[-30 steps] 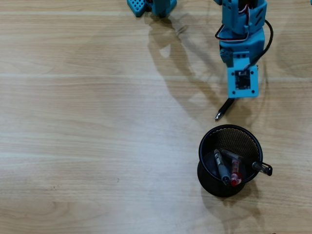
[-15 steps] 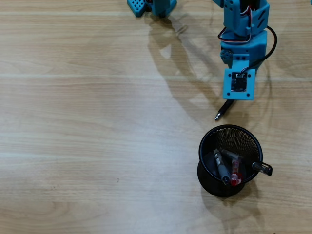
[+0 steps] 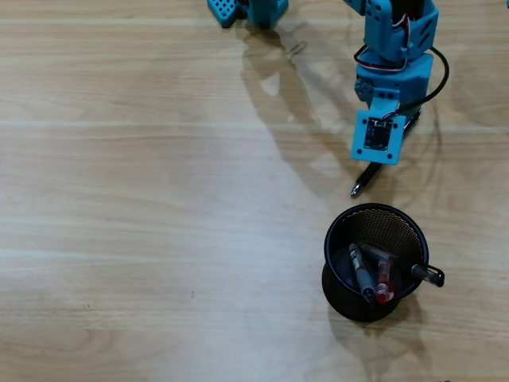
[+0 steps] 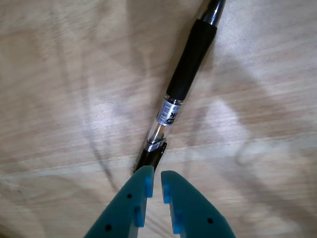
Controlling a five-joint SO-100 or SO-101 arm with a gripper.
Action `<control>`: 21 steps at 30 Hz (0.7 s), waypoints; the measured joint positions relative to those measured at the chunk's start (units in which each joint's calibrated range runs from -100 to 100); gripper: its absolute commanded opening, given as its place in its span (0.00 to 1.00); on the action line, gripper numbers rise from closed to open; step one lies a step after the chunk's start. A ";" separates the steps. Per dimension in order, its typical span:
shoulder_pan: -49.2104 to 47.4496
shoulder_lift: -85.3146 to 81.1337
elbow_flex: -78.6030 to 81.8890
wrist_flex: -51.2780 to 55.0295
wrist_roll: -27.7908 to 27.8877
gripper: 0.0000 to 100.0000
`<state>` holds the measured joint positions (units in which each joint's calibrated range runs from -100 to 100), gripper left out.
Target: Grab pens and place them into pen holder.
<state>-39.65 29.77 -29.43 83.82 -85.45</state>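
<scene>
A black pen with a clear middle (image 4: 190, 60) lies loose on the wooden table, also seen in the overhead view (image 3: 365, 178) just above the pen holder (image 3: 390, 225). My gripper (image 4: 153, 177) hangs low over the pen's rear end. Its blue jaws stand almost together with only a thin slit and nothing between them. The pen's end passes under the left jaw tip. The round black mesh holder has three pens standing in it: a grey-black one (image 3: 361, 275), a red one (image 3: 384, 288) and a black-capped one (image 3: 429, 275) leaning over the rim.
The blue arm (image 3: 395, 48) reaches in from the top right of the overhead view, its wrist block (image 3: 375, 137) covering the gripper there. A second blue part (image 3: 246, 11) sits at the top edge. Bare wooden table (image 3: 159, 199) fills the left and middle.
The wrist block has moved slightly to the left in the overhead view. The loose pen and the pens in the holder have not moved.
</scene>
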 measured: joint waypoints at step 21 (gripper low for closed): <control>0.09 0.00 -0.09 0.43 0.00 0.17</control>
<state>-39.56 29.77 -29.52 84.26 -85.45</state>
